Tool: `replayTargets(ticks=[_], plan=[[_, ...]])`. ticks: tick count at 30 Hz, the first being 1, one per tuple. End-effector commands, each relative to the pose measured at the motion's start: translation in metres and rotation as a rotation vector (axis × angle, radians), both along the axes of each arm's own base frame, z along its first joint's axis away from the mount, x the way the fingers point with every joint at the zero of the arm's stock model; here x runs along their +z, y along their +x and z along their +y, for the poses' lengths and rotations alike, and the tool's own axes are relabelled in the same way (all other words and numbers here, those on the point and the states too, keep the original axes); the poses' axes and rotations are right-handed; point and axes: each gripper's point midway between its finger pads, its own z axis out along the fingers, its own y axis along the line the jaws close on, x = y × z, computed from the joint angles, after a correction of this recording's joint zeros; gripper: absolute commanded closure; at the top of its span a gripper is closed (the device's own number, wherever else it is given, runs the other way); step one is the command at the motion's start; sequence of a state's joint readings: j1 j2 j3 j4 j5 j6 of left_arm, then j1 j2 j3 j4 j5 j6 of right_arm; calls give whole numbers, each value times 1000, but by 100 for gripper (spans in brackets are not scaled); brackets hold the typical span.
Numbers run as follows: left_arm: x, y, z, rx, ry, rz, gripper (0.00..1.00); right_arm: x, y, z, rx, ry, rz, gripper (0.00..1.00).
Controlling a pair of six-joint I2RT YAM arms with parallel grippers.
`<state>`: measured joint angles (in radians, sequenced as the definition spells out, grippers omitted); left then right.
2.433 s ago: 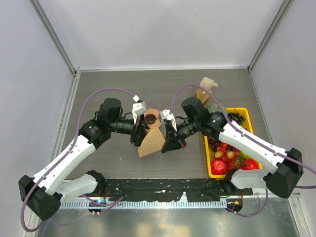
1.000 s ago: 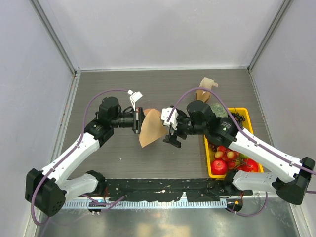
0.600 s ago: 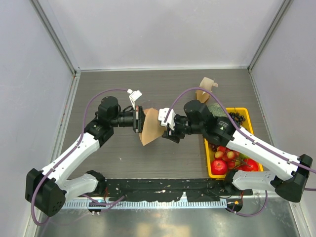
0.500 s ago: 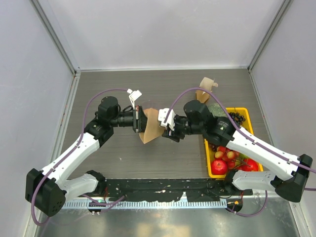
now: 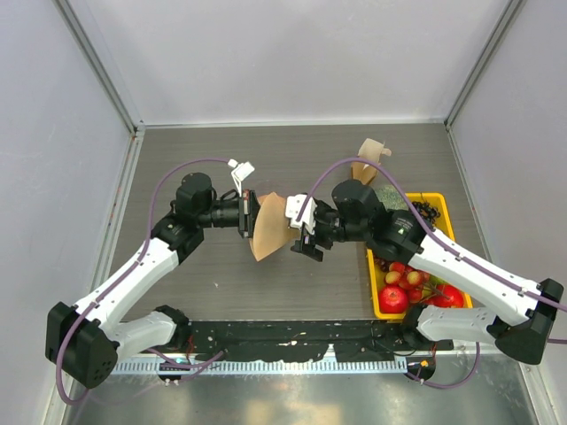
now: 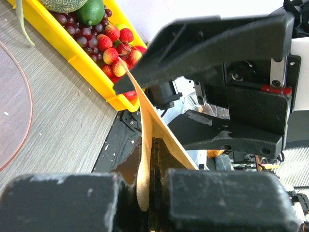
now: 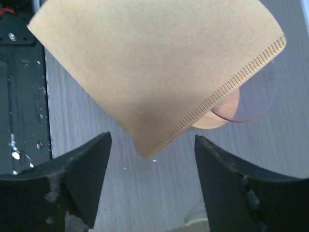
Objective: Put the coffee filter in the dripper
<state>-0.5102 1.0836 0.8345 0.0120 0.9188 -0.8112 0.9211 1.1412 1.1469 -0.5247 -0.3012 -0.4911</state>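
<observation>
Left fingers are clamped tight on the coffee filter. The paper is pinched flat at its left edge by the left gripper and held up off the table, folded and not yet opened into a cone.

The dripper can't really be made out from the top camera. From the right wrist, its orange collar and a bit of clear glass are seen poking out from behind the filter's seamed edge, so it's judged to sit right under the filter.

On the filter's right side, the right gripper is parked with its fingers spread wide, one on either side of the filter's tip. No contact is made, as far as can be told. A yellow fruit tray is left well off to the filter's right and isn't involved.

This is probably the prep step, with the filter offered up for opening or a handover. Next, the right fingers would need to be closed gently on the free edge, on one layer only if the cone is to be spread. Then the tip has to be steered down into the glass.

Compared with a couple of seconds ago, the right gripper has opened and let go of the filter. A couple of seconds back, the collar was in plain sight from above beside the filter; now it's covered. The left hold is new.
</observation>
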Motion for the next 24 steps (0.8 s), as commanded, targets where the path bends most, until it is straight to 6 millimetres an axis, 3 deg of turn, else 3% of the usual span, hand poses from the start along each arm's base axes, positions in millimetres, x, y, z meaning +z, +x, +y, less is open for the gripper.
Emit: replayTargets(ticks=[1, 4, 10, 12, 19, 22, 24], plan=[[12, -6, 0, -48, -43, -96, 100, 22, 1, 1, -14, 58, -37, 20], [12, -10, 0, -68, -48, -108, 100, 24, 4, 2, -31, 67, -25, 14], [17, -21, -2, -112, -65, -155, 100, 30, -4, 14, 15, 95, 25, 15], [17, -20, -2, -109, -61, -158, 100, 32, -6, 16, 34, 101, 30, 18], [14, -18, 0, -94, -29, -166, 94, 32, -12, 16, 62, 93, 37, 50], [15, -18, 0, -94, -28, -171, 93, 31, -11, 13, 58, 89, 31, 54], [15, -18, 0, -96, -24, -172, 87, 30, -12, 12, 58, 86, 23, 56]])
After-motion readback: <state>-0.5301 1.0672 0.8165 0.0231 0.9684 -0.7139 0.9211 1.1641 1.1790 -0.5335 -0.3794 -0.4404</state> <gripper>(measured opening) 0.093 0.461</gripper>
